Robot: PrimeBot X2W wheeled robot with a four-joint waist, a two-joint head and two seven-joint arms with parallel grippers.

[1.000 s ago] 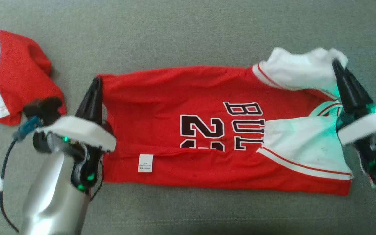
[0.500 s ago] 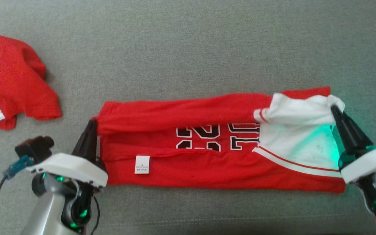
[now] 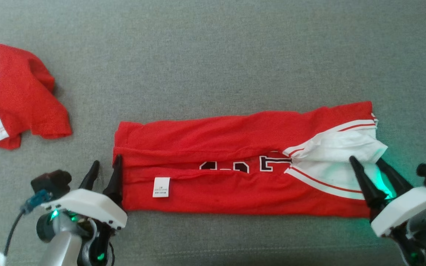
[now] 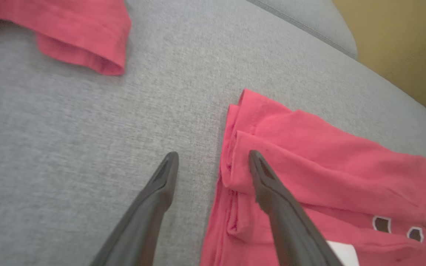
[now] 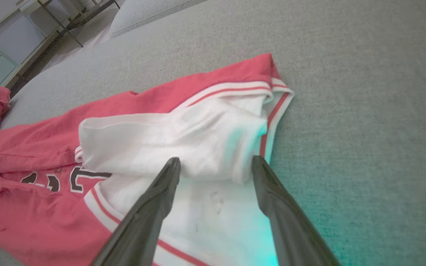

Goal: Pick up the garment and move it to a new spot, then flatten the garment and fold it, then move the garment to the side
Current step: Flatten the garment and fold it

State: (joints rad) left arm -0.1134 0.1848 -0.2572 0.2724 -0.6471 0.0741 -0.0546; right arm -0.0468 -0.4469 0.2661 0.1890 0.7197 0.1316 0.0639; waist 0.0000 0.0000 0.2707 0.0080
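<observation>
1. The red garment (image 3: 235, 177) lies flat on the grey cushion (image 3: 213, 55), near the front and in the middle.
2. It is folded into a long, thin strip that runs from left to right.
3. The top flap comes down and the bottom flap comes up. They almost meet in the middle.
4. Bits of black and white letters (image 3: 250, 165) peek out of the gap between the flaps.
5. A small white tag (image 3: 161, 186) sits on the bottom flap, near the left end.
6. The right end of the garment has a white sleeve (image 3: 338, 149) with red stripes. The sleeve is a bit bunched up.
7. The left gripper (image 3: 106, 160) is at the left end of the garment. Its two fingers are spread apart and hold nothing.
8. One of its fingers is right at the red edge. The other is over the bare grey cushion.
9. The right gripper (image 3: 366, 159) is at the right end. Its fingers are spread apart too and hold nothing.
10. Both of its fingers point over the white sleeve. I cannot tell if they touch it.
11. A green glow shines on the cloth by the right gripper.
12. Another red cloth (image 3: 17, 96) with a white band lies crumpled at the far left, well apart from the garment.
</observation>
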